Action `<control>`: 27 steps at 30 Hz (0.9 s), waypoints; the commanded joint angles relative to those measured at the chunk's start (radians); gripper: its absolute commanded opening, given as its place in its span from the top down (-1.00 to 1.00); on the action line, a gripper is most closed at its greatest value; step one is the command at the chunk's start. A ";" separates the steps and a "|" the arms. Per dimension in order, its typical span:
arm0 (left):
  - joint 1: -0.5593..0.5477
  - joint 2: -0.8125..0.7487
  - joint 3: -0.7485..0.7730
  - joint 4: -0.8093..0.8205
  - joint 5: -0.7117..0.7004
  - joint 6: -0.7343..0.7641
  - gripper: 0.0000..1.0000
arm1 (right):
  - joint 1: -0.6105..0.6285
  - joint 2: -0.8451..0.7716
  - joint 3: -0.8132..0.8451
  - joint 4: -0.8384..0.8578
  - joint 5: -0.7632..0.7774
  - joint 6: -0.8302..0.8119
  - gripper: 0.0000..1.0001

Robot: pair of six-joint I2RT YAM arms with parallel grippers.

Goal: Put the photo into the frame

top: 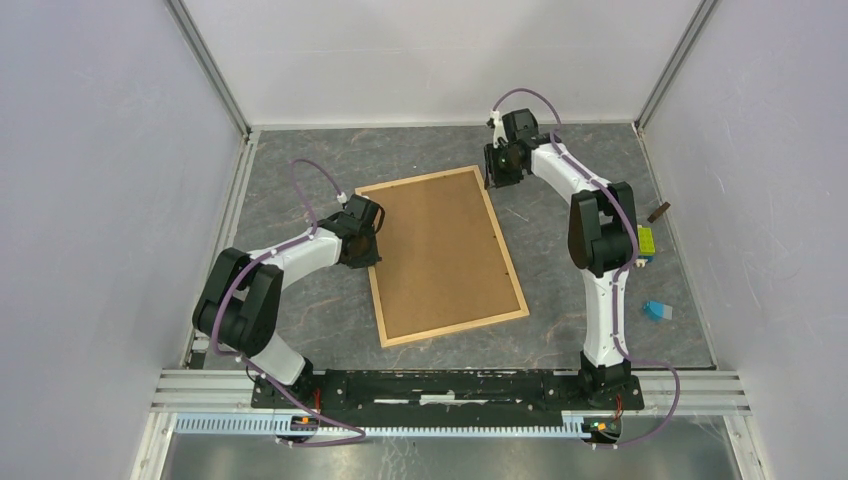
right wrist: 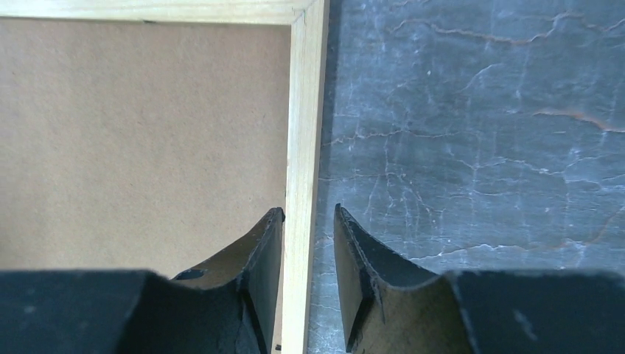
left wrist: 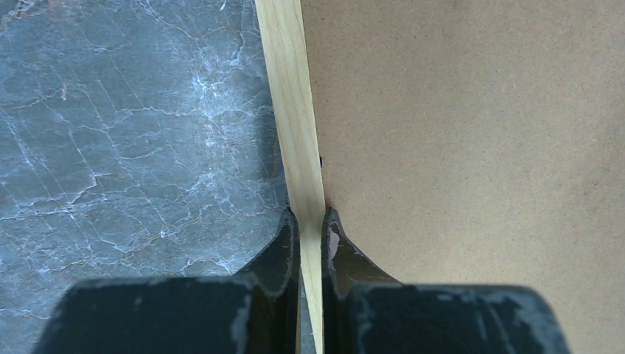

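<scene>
With the left gripper (left wrist: 311, 215) pinching the frame (left wrist: 291, 88) by one rail and the right gripper (right wrist: 309, 211) spread astride the opposite rail, we judged it should close squarely before lifting

The frame (top: 456, 327) lies flat on the counter (top: 300, 170) between the two arms, its far end leaning left. The backing board (top: 440, 250) lies inside it and fills the opening. The left hand (left wrist: 309, 215) sits midway along the frame's left long rail, with one finger on the counter side and one over the board, both touching the rail. The right hand (right wrist: 307, 210) straddles the right long rail just before the far right corner, its outer finger apart from the rail. Beyond the right arm, near the counter's right edge, lie a stick (top: 657, 212), a small block (top: 647, 243) and, nearer, a flat piece (top: 657, 311).
</scene>
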 commanded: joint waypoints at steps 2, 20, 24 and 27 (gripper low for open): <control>-0.030 0.037 -0.020 -0.015 0.033 0.073 0.96 | 0.003 0.006 0.059 -0.012 0.033 -0.008 0.32; -0.031 0.043 -0.019 -0.010 0.042 0.070 0.96 | 0.033 0.065 0.043 0.002 0.049 -0.008 0.46; -0.031 0.043 -0.020 -0.009 0.041 0.070 0.96 | 0.034 0.067 0.031 0.003 0.060 -0.008 0.50; -0.031 0.043 -0.021 -0.007 0.042 0.070 0.95 | 0.033 0.065 0.030 0.005 0.059 -0.009 0.51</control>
